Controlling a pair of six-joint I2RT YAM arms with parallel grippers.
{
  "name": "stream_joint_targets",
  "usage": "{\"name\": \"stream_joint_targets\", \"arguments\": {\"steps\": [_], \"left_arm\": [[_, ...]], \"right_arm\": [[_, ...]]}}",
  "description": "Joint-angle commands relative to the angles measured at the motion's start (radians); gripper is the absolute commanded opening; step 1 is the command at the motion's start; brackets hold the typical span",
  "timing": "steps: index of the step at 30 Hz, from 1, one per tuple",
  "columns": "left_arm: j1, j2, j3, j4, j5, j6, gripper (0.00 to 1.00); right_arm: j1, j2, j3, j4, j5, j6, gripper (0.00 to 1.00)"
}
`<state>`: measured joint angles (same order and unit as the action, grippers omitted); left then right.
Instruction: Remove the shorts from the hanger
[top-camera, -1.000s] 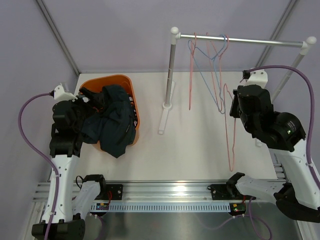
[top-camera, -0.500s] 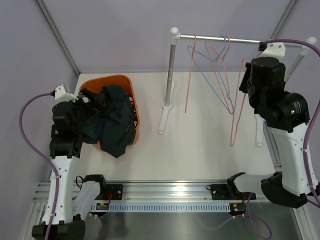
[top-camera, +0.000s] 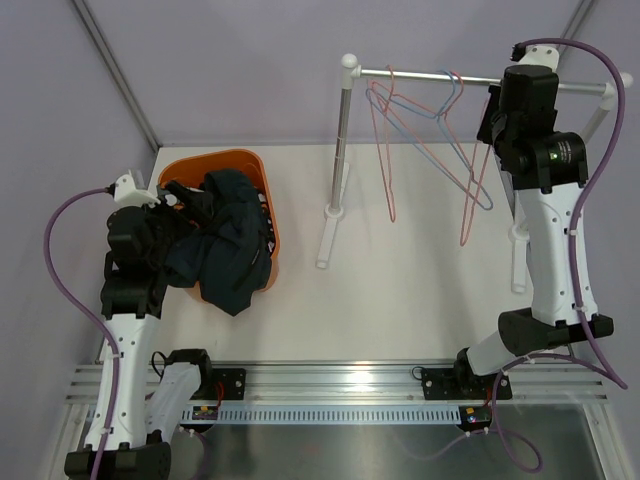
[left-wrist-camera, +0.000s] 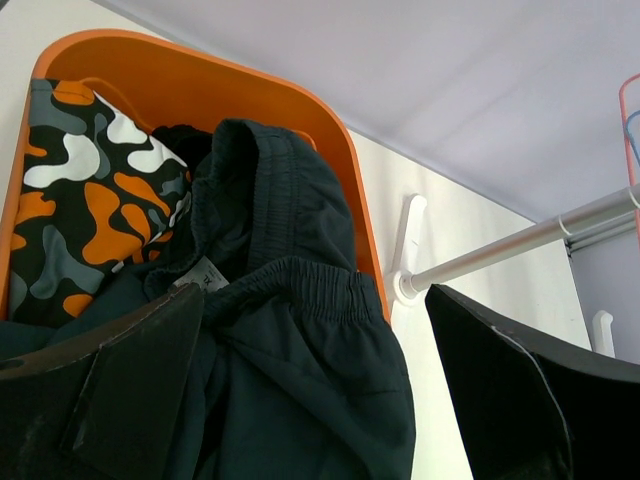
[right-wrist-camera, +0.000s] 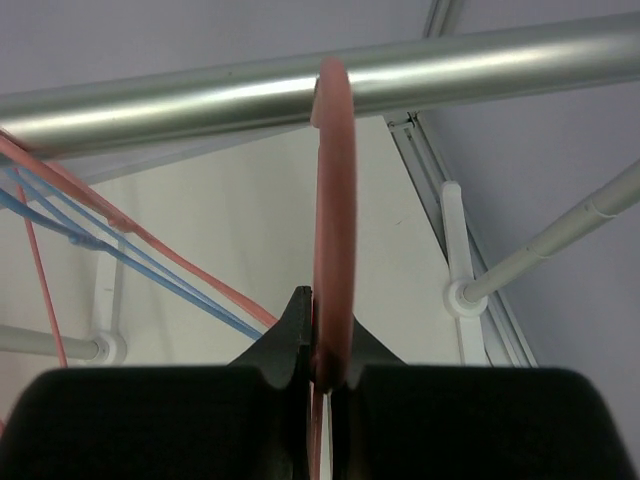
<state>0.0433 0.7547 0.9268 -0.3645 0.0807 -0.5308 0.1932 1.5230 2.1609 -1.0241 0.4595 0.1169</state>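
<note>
The dark navy shorts (top-camera: 225, 245) lie heaped in and over the front rim of the orange basket (top-camera: 225, 158). In the left wrist view they (left-wrist-camera: 300, 360) lie between my spread fingers, and the orange, black and white camouflage shorts (left-wrist-camera: 80, 200) lie in the basket (left-wrist-camera: 200, 75) behind them. The teal patterned and black shorts do not show. My left gripper (top-camera: 172, 208) (left-wrist-camera: 320, 400) is open over the heap. My right gripper (top-camera: 493, 120) (right-wrist-camera: 330, 360) is shut on a bare pink hanger (top-camera: 467, 215) (right-wrist-camera: 335, 200), whose hook rests over the metal rail (right-wrist-camera: 300, 90).
The rail (top-camera: 440, 78) stands on two white posts at the back right. Other bare hangers hang from it, pink (top-camera: 385, 150) and blue (top-camera: 440, 140). Purple walls close the back and sides.
My right arm has risen and carried the pink hanger up and back to the rail, where its hook now sits. The left arm and the shorts have not moved.
</note>
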Motion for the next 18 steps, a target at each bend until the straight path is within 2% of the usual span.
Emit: {"name": "stream_joint_targets", "arguments": {"steps": [1, 8, 18], "left_arm": [[-0.003, 0.000, -0.008, 0.050, 0.037, 0.011, 0.99], [-0.003, -0.003, -0.011, 0.050, 0.039, 0.011, 0.99], [-0.003, -0.002, -0.014, 0.052, 0.044, 0.011, 0.99]], "right_arm": [[-0.017, 0.015, 0.062, 0.079, -0.094, -0.051, 0.00], [-0.035, 0.051, 0.079, 0.117, -0.202, -0.060, 0.00], [-0.047, 0.089, 0.062, 0.134, -0.272, -0.089, 0.00]]}}
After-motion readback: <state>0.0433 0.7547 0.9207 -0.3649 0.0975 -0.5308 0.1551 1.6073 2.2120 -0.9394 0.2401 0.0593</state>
